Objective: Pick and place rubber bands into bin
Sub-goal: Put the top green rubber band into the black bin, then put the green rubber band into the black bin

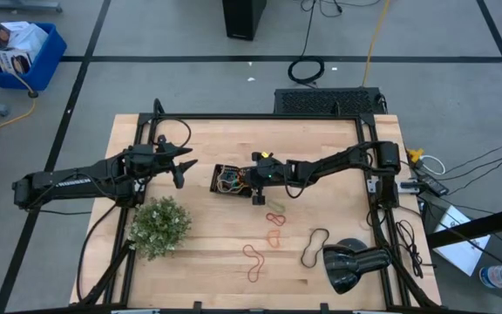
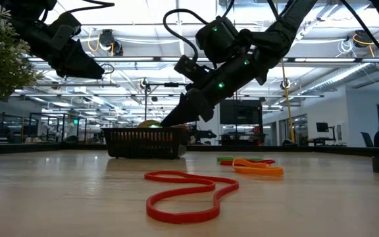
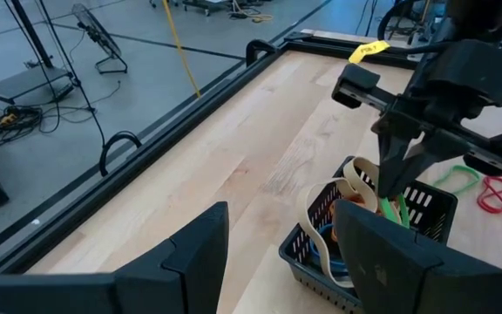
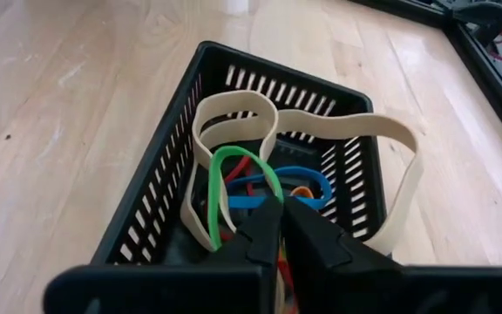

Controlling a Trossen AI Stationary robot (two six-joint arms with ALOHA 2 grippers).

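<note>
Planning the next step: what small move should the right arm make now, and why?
Probably open the jaws. The right gripper sits over the bin, shut on a green rubber band already hanging inside among tan and blue bands, so releasing should drop it in.

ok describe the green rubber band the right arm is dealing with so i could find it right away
Start at the small black mesh bin in the middle of the wooden table, just right of the green plant. The right hand hangs over it, fingers pinched on a green rubber band looping into the bin. It is the only green band there, lying over blue, red and orange ones and inside the wide tan loops.
</note>
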